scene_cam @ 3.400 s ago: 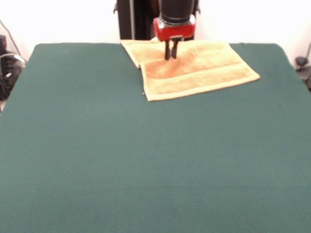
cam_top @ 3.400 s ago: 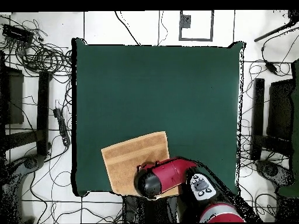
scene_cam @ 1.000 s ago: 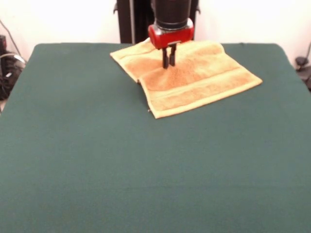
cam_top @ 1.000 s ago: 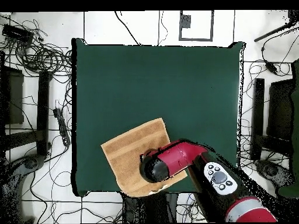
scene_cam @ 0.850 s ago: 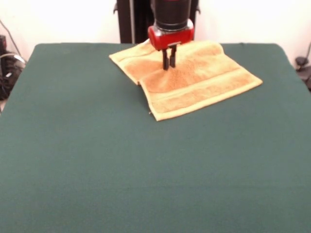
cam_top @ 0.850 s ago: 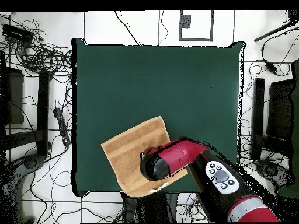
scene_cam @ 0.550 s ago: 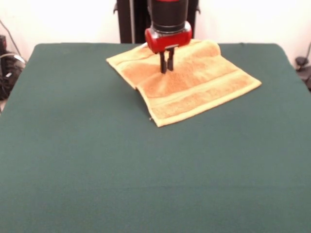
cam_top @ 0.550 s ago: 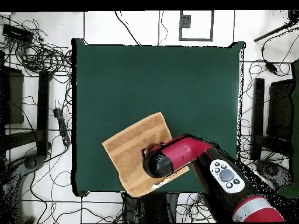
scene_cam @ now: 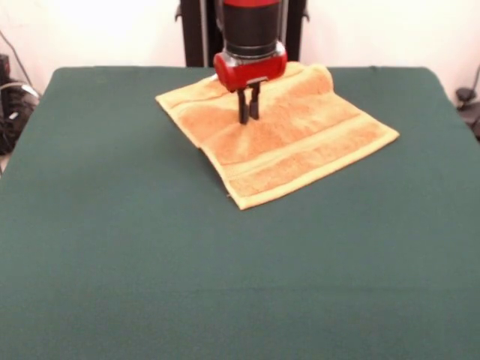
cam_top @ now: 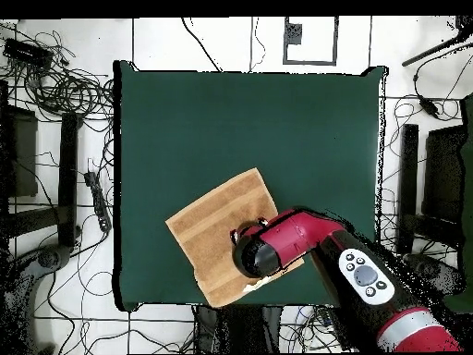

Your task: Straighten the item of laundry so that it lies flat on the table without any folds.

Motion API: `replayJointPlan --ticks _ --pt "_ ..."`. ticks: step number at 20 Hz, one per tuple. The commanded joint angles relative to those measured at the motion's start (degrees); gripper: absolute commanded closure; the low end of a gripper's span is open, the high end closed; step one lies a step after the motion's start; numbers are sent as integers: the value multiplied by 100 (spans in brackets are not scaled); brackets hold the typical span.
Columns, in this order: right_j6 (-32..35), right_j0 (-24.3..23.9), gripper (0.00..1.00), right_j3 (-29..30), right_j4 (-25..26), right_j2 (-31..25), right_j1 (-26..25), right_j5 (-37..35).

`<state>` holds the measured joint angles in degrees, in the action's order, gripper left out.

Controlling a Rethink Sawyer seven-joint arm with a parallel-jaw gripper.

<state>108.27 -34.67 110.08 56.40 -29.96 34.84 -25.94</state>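
The orange-tan towel [scene_cam: 300,142] lies on the far middle of the green table [scene_cam: 150,262], turned at an angle, with a woven band along its near right edge. Its far right corner [scene_cam: 319,75] is rolled over on itself. My gripper [scene_cam: 248,114] points straight down on the towel's far left part, fingers close together and tips pressed into the cloth, which bunches slightly around them. In the overhead view the towel [cam_top: 211,242] sits near the table's [cam_top: 277,139] bottom edge, and the red arm [cam_top: 277,248] covers its right part and hides the gripper.
The robot's black pedestal [scene_cam: 202,34] stands just behind the table's far edge. Cables [cam_top: 65,88] and dark stands [cam_top: 69,176] lie on the floor around the table. The table's bottom edge [cam_top: 166,305] is close to the towel in the overhead view.
The gripper has moved away from the pedestal and a little to the left in the front view, dragging the towel with it. The towel has turned slightly and lies further onto the table.
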Motion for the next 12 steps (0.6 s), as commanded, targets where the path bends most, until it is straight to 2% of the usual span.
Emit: replayJointPlan --ticks 1,4,5,12 --pt "-1615 -65 100 -480 852 -578 -433 326" --pt "-1747 -162 100 -472 921 -689 -460 233" --pt "-1799 -205 0 -465 938 -734 -474 213" --pt "-1821 -238 0 -463 1049 -801 -511 85"
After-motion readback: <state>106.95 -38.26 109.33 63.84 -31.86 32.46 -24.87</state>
